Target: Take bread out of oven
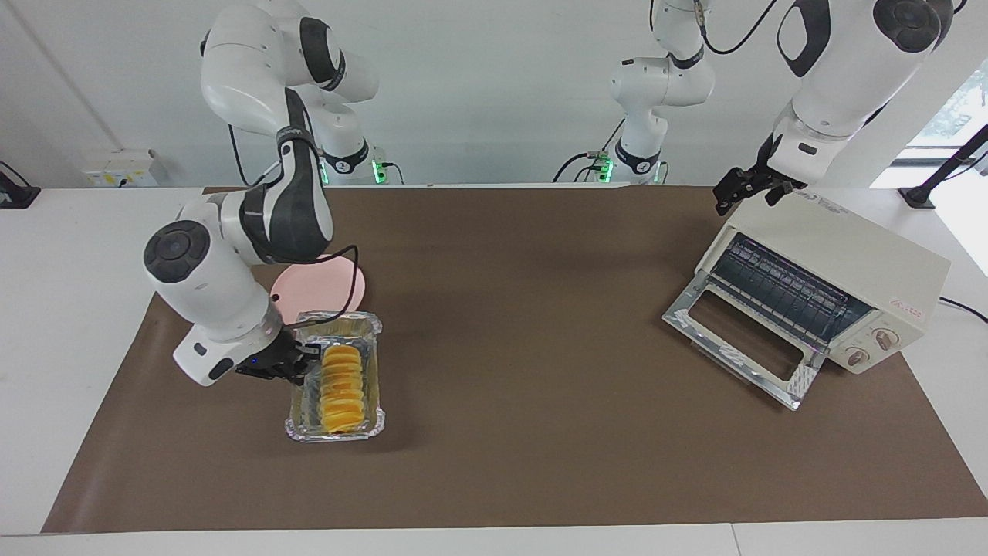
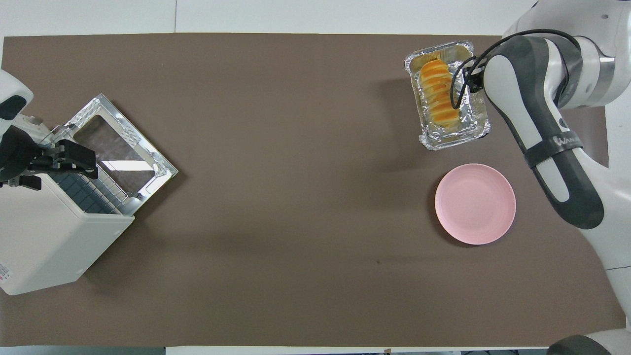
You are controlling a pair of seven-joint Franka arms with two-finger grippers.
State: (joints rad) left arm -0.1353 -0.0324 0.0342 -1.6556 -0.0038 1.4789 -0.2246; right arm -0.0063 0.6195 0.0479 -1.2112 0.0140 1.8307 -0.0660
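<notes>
The bread [image 1: 343,378] is an orange-yellow ridged loaf lying in a silver foil tray [image 1: 297,423] held up above the brown mat, toward the right arm's end; it also shows in the overhead view [image 2: 438,93]. My right gripper [image 1: 296,364] is raised at the tray's long side, shut on its rim beside the loaf. In the overhead view the right arm partly hides it. The cream oven [image 1: 849,259] stands at the left arm's end with its glass door [image 1: 737,344] dropped open and its wire rack [image 1: 787,289] bare. My left gripper [image 1: 745,191] hangs open over the oven's top edge.
A round pink plate [image 1: 328,282] lies beside the foil tray, nearer to the robots, with nothing on it. The oven's two knobs [image 1: 872,347] face away from the robots. The brown mat [image 1: 525,347] spans the table between tray and oven.
</notes>
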